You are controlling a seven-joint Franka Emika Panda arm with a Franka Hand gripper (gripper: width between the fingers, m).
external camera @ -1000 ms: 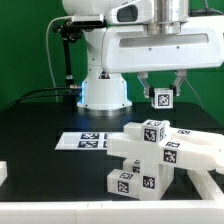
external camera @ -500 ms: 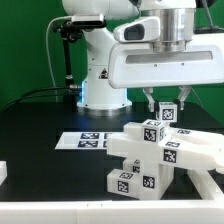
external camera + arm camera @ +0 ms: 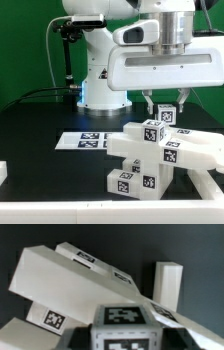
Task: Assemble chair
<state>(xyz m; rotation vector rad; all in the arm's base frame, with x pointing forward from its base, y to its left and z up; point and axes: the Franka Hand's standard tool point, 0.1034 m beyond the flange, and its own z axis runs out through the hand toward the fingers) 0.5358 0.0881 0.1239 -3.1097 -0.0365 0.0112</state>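
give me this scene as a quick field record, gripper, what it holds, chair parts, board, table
gripper: gripper above the chair assembly, fingers on either side of a tagged white block
held item: tagged white block, small, cube-like
chair assembly: partly built chair of white slab and tagged blocks, on the table toward the exterior view's right
marker board: marker board flat on the table, to the exterior view's left of the chair
table: black table
wrist view: slab and post below the camera
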